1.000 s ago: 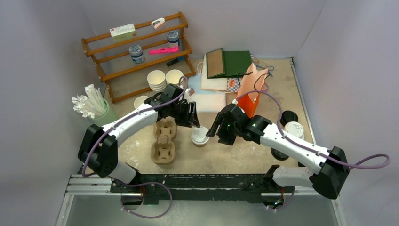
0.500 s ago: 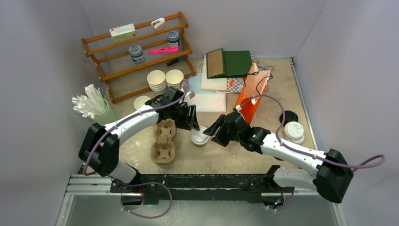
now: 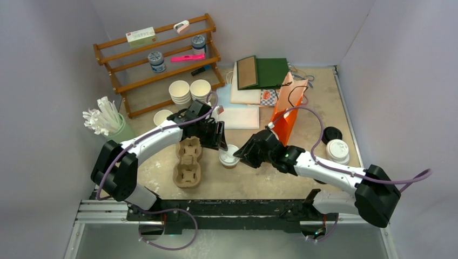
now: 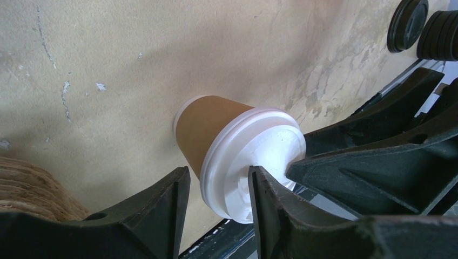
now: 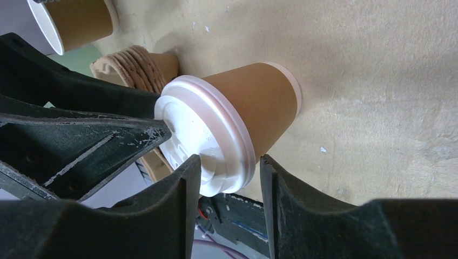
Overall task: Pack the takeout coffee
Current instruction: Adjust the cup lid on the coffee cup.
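Seen from above, the small brown kraft-paper cup with its round white plastic lid (image 3: 229,156) stands on the beige desk (image 3: 270,183) between the left gripper (image 3: 220,141) and right gripper (image 3: 244,154), just beside the moulded pulp cup carrier (image 3: 188,162). Only the wrist views show both jaws half-parted astride the lid's rim, each with a gap on one side.

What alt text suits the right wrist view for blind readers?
A lidded brown paper cup stands on a table, its white lid rim between the fingers of the right end effector. The left end effector's fingers meet the lid from the left; a cardboard carrier lies behind.
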Controlling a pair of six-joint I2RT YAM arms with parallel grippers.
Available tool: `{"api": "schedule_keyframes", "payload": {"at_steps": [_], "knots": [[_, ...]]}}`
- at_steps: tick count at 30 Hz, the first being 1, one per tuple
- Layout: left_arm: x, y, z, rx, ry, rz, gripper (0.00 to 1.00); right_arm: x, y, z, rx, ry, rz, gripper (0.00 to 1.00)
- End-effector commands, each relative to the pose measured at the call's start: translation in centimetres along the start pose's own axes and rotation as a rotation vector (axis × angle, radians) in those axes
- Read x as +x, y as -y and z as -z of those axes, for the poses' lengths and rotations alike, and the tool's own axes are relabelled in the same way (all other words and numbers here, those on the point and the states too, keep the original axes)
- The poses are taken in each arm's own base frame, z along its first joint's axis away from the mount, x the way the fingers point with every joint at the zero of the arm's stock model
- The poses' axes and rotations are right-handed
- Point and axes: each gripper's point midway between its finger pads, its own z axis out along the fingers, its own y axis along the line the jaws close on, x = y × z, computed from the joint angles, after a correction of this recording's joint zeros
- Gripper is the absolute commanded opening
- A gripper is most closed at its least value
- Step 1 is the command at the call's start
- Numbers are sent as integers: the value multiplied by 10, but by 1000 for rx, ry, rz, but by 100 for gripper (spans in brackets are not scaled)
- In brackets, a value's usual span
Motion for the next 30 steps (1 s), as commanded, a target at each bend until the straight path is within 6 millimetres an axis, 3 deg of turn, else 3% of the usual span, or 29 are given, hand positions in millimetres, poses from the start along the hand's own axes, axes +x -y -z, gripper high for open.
{"api": "schedule_keyframes", "payload": {"at_steps": [1, 10, 17, 21, 23, 27, 30], "knots": [[1, -11, -2, -34, -7, -23, 46, 7, 18, -4, 64, -20, -61, 46], [8, -24, -3, -84, -25, -33, 44, 11, 25, -6, 85, -29, -74, 25], [8, -25, -2, -92, -25, -38, 43, 11, 27, -7, 96, -24, -75, 23], [9, -26, -2, -95, -28, -41, 43, 11, 28, -7, 94, -27, -78, 17], [9, -27, -3, -96, -28, -42, 43, 12, 27, -7, 89, -32, -73, 19], [9, -27, -2, -100, -27, -43, 43, 15, 18, -6, 58, -54, -41, 52], [8, -27, -2, -105, -24, -42, 43, 16, 14, -2, 31, -57, -32, 62]]}}
